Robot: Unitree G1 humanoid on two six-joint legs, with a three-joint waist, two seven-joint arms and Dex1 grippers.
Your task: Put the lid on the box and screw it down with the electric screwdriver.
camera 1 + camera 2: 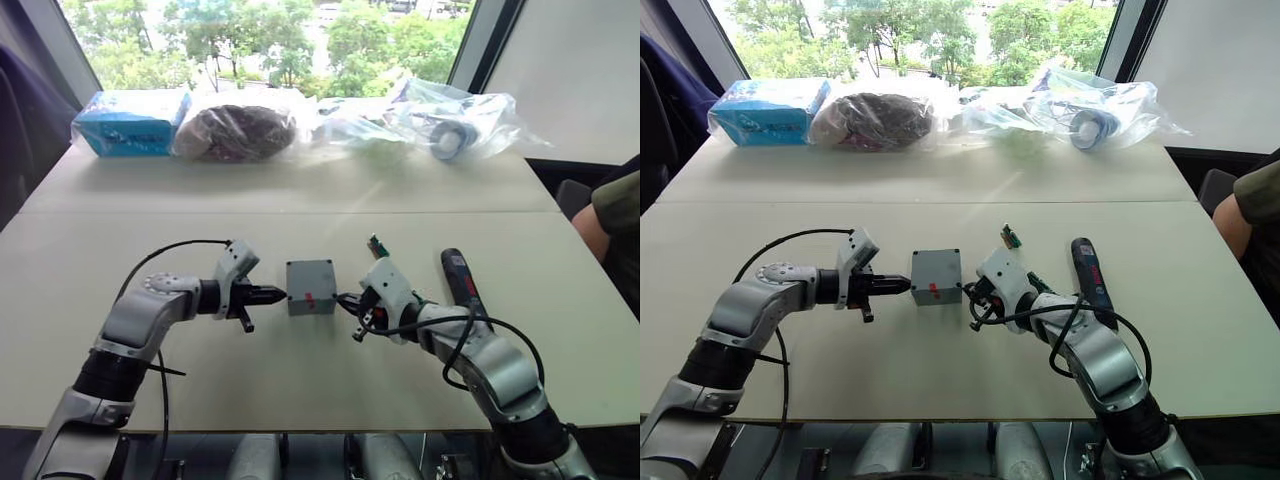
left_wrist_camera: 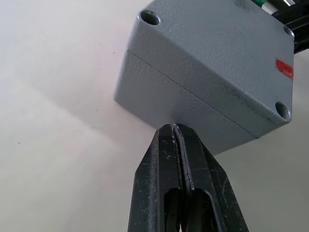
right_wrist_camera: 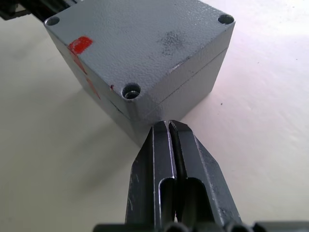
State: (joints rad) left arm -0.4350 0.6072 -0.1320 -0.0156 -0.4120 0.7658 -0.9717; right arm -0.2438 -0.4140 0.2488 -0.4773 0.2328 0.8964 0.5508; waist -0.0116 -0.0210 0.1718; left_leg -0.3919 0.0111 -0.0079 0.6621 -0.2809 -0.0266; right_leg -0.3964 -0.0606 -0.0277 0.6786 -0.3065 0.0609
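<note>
While the lid (image 3: 145,48) sits seated on the box (image 1: 311,287) toward the near edge of the tabletop (image 1: 300,390), the left gripper (image 1: 276,294) and the right gripper (image 1: 344,299) press against opposite sides of the box, each with its fingers closed together and holding nothing. Nearer the right edge lies the electric screwdriver (image 1: 462,283), and bagged items (image 1: 240,128) line the far edge.

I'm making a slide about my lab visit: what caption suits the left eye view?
Two shut tools, left and right, press the lidded grey box from opposite sides; the screwdriver lies unused.
</note>
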